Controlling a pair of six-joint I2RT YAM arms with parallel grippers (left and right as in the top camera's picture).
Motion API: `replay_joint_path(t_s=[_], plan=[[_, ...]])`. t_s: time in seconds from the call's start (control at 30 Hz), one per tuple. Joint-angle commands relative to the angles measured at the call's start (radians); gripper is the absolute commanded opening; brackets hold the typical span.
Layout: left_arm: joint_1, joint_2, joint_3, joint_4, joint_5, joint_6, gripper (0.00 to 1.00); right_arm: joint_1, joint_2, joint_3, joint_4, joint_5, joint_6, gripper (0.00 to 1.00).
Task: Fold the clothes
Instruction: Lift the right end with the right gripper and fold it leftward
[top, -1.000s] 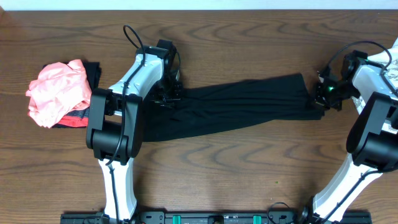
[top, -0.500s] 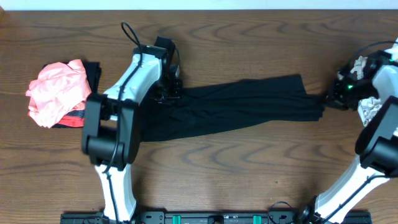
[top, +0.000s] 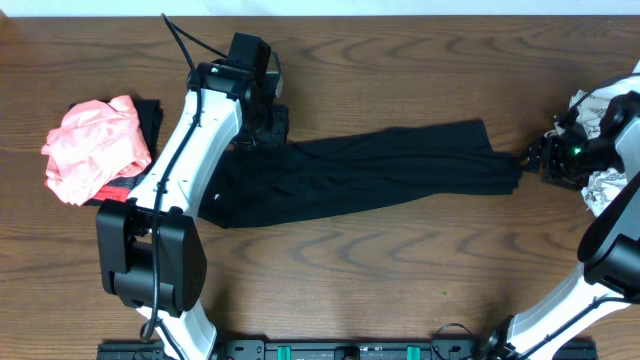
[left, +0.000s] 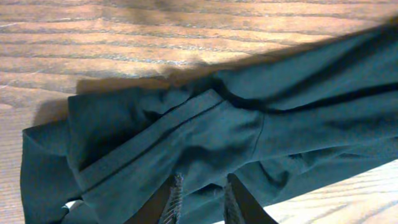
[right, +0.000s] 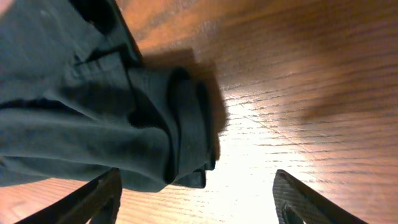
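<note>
Lying stretched lengthwise across the brown wooden table, the long black fabric garment seems laid out for folding, left gripper narrowly parted, right gripper wide, neither holding it.

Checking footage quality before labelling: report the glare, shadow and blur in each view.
Overhead: evenly lit and sharp. Right wrist: strong glare on the table beside the black garment, whose end casts a dark shadow. Left wrist: cloth folds sharp, soft shadow along its upper edge.
</note>
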Motion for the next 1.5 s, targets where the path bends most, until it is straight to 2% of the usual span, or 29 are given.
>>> replay_joint_path(t_s=[0.0, 0.2, 0.33, 0.47, 0.67, 0.77, 0.8, 0.83, 0.87, 0.9, 0.93, 1.13, 1.3, 1.47], plan=[[-0.005, 0.007, 0.002, -0.004, -0.015, 0.010, 0.25, -0.010, 0.000, -0.039, 0.025, -0.030, -0.027, 0.78], [-0.005, 0.007, 0.002, -0.002, -0.015, 0.010, 0.25, -0.011, 0.002, -0.120, 0.102, -0.113, -0.038, 0.86], [-0.005, 0.007, 0.002, 0.000, -0.015, 0.010, 0.24, -0.005, 0.002, -0.173, 0.142, -0.176, -0.038, 0.87], [-0.005, 0.007, 0.002, 0.003, -0.015, 0.010, 0.24, 0.021, 0.002, -0.232, 0.187, -0.204, -0.031, 0.87], [-0.005, 0.007, 0.002, 0.002, -0.015, 0.010, 0.25, 0.069, 0.002, -0.304, 0.280, -0.201, 0.033, 0.80], [-0.005, 0.007, 0.002, -0.002, -0.015, 0.010, 0.25, 0.087, 0.002, -0.326, 0.319, -0.200, 0.053, 0.68], [-0.005, 0.007, 0.002, -0.003, -0.015, 0.010, 0.25, 0.090, 0.002, -0.329, 0.329, -0.200, 0.061, 0.59], [-0.005, 0.007, 0.002, -0.005, -0.015, 0.010, 0.25, 0.092, 0.002, -0.329, 0.335, -0.200, 0.065, 0.45], [-0.005, 0.007, 0.002, -0.005, -0.015, 0.010, 0.24, 0.094, 0.002, -0.329, 0.343, -0.200, 0.065, 0.23], [-0.005, 0.007, 0.002, -0.006, -0.015, 0.010, 0.25, 0.095, 0.002, -0.329, 0.351, -0.201, 0.073, 0.09], [-0.005, 0.007, 0.002, -0.006, -0.015, 0.010, 0.24, 0.094, 0.002, -0.329, 0.364, -0.200, 0.089, 0.01], [-0.005, 0.007, 0.002, -0.008, -0.015, 0.010, 0.25, 0.077, -0.011, -0.294, 0.397, -0.172, 0.139, 0.01], [-0.005, 0.007, 0.002, -0.010, -0.015, 0.010, 0.25, 0.031, -0.097, -0.177, 0.359, -0.095, 0.210, 0.01], [-0.005, 0.007, 0.002, -0.009, -0.015, 0.010, 0.24, 0.002, -0.175, -0.066, 0.304, -0.016, 0.212, 0.01]])
